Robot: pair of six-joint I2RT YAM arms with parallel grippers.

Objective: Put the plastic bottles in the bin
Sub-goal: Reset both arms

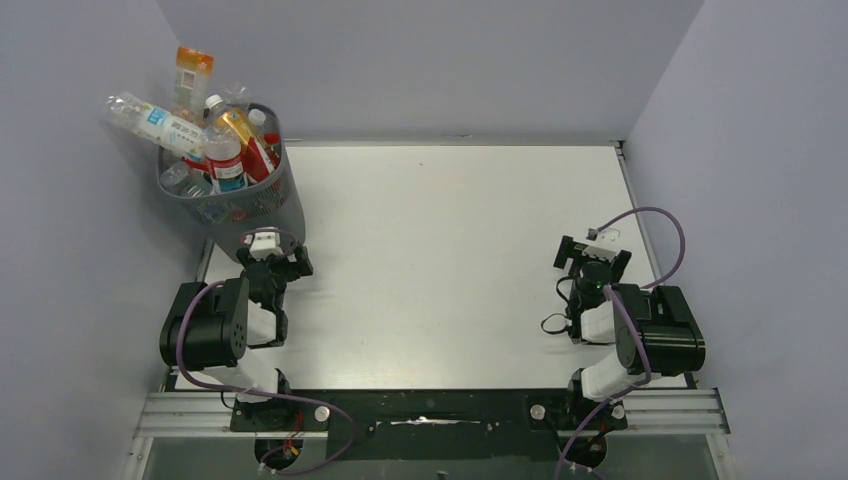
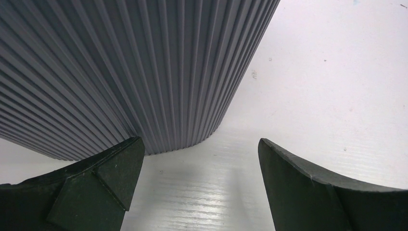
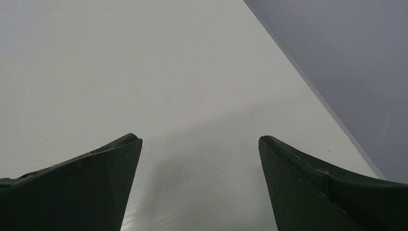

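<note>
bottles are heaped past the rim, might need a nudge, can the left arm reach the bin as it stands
Likely yes: the left gripper sits open by the bin, only bare table between.

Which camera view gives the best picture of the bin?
The top external view: it shows the whole bin, its rim, and the plastic bottles heaped in it. The left wrist view shows the bin very close: only its ribbed lower wall. The right wrist view shows none of it.
</note>
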